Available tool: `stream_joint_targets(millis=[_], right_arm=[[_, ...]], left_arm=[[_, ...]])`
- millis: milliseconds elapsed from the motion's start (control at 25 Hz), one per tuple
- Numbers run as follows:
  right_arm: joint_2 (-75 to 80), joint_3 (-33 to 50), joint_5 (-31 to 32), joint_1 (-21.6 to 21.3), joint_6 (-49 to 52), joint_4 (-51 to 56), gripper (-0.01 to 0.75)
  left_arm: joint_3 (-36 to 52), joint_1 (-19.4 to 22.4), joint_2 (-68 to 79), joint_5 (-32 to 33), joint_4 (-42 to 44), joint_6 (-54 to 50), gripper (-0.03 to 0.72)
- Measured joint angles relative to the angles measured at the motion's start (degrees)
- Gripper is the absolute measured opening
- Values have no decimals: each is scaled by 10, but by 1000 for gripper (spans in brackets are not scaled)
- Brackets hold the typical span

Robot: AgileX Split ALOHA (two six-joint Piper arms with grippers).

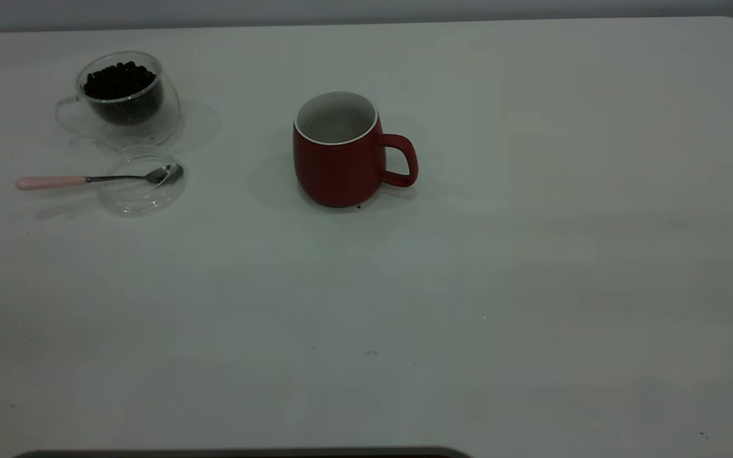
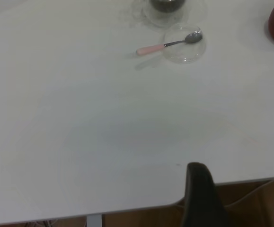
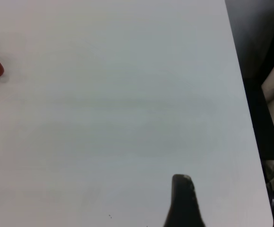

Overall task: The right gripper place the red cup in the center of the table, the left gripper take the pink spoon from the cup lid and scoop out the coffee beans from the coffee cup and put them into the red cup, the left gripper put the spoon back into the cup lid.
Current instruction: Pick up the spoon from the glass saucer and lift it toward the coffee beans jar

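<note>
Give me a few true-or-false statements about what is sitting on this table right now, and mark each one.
1. The pink spoon lies with its bowl on the cup lid. True.
2. The red cup is heaped with coffee beans. False: its white inside looks empty; the coffee beans are in the coffee cup.
3. The red cup's handle points toward the glass cup. False: it points away, to the exterior view's right.
4. The coffee cup stands behind the lid on the table. True.
5. An end effector holds the spoon. False: nothing touches it.

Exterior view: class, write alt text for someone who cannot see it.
A red cup stands upright and empty near the middle of a white table. At far left, a coffee cup holds coffee beans; beside it the pink spoon rests across the cup lid.
</note>
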Motion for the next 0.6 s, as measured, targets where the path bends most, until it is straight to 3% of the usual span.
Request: stream_joint_targets(millis=[160, 360, 600], right_arm=[[0, 0, 0, 0, 0, 0, 583], [0, 0, 0, 0, 0, 0, 583], [0, 0, 0, 0, 0, 0, 583]], left_arm=[[-9, 0, 46, -29, 0, -9, 498], [-24, 0, 200, -113, -1, -31, 498], [-50, 0, 432, -276, 0, -96, 498]])
